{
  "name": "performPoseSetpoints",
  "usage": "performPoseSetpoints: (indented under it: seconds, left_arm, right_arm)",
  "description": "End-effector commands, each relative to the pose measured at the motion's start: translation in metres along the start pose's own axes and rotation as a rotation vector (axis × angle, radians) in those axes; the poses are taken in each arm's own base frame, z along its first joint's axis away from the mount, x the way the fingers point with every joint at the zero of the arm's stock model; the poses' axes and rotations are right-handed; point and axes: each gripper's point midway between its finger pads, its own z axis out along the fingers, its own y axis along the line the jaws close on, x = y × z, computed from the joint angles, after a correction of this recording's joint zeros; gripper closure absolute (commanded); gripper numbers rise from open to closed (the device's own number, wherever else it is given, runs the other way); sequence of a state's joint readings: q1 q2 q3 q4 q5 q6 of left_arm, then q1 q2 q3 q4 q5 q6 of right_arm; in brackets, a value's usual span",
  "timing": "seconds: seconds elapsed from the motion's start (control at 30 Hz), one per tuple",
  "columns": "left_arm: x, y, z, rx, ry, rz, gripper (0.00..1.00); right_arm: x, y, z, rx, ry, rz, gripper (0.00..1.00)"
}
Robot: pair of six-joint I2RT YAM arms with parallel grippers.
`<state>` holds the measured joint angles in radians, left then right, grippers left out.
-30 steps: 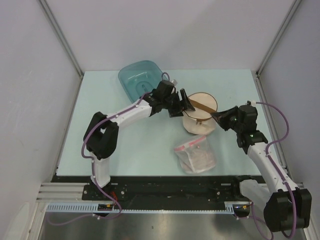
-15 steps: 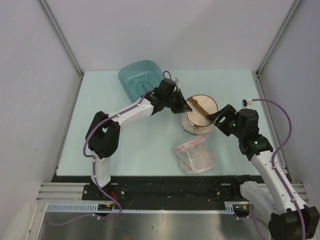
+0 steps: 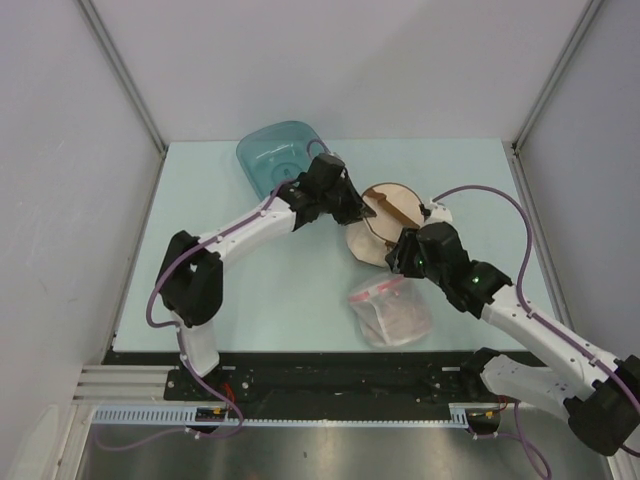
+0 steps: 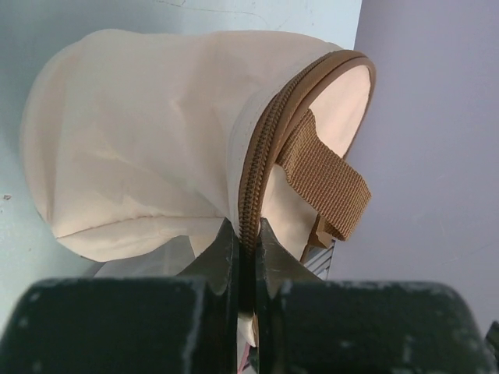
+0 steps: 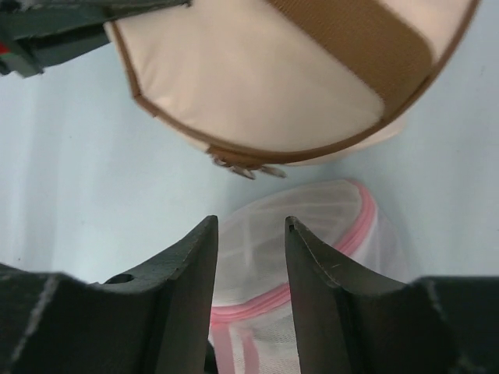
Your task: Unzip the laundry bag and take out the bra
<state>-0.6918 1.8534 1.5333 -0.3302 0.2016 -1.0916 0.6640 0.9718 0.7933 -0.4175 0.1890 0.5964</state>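
1. Left arm. In the left wrist view the left gripper [image 4: 248, 238] has its jaws closed on the brown zip [image 4: 263, 152] of the laundry bag [image 4: 148, 132], pinching the seam edge-on. The jaw tips cover the spot they hold, so I cannot tell whether they have the zip pull or only the tape.

2. Laundry bag. From overhead the bag [image 3: 400, 196] is right of the table's [image 3: 250, 290] centre, tipped so one round face points up and to the right. The brown strap [image 4: 326, 178] runs across that face and its middle bows outward. The stretch of zip that I can see is closed. The inside of the bag is hidden in all three views. I cannot tell whether its underside touches the table.

3. Right arm. The right gripper [image 5: 249, 226] has its jaws parted, with nothing between them. It sits just below the laundry bag's rim, short of contact. A small metal zip pull [image 5: 242, 166] hangs from the brown rim above the gap. From overhead the right gripper [image 3: 398, 252] covers the near edge of the bag.

4. Other items. A clear plastic bag [image 3: 392, 312] with a pink zip strip lies nearer the arm bases than the laundry bag. In the right wrist view it [image 5: 331, 210] shows under the parted jaws; its contents look pale and are too blurred to name. A teal tub [image 3: 272, 158] stands at the far left of the table, with the left arm crossing its near corner.

5. The left gripper [image 3: 362, 210] appears overhead only as a dark mass against the laundry bag's left side.
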Motion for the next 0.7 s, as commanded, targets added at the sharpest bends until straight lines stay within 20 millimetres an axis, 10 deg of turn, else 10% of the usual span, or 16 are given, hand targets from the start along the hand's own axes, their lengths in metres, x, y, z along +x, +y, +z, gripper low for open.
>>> performPoseSetpoints:
  seconds: [0.0,0.67]
  left_arm:
    - [-0.008,-0.009,-0.022,0.027,-0.027,-0.019,1.0]
    - [-0.012,-0.003,-0.026,0.036,-0.05,-0.046,1.0]
  right_arm:
    - [-0.026,-0.015,-0.003,0.038,-0.078,-0.018,0.57]
    - [-0.013,0.013,0.025,-0.082,-0.056,-0.124,0.6]
